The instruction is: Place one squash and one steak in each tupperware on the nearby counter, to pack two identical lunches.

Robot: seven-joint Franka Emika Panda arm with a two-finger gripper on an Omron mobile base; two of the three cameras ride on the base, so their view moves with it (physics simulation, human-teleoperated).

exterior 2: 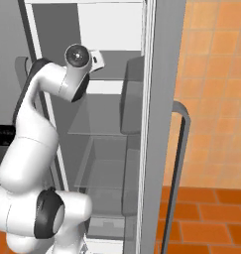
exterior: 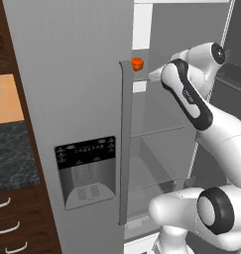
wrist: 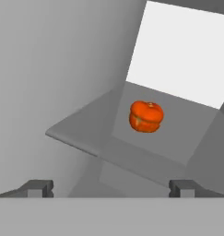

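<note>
One small orange-red squash [wrist: 146,116] sits on a grey shelf [wrist: 85,133] inside the open fridge, seen in the hand view ahead of the fingers and a little right of centre. From the left base view the same squash [exterior: 137,63] shows just past the top of the fridge door handle. My gripper [wrist: 111,189] is open, its two dark fingertips [wrist: 39,188] spread wide with nothing between them, still short of the squash. A strip of the dark speckled counter [exterior: 10,154] lies to the left of the fridge.
The closed grey fridge door [exterior: 72,99] with its dispenser panel [exterior: 86,171] and long handle [exterior: 125,144] stands left of the arm. The other door's edge [exterior 2: 159,124] stands on the right. Glass shelves [exterior 2: 99,124] run below. Brown drawers [exterior: 13,225] sit under the counter.
</note>
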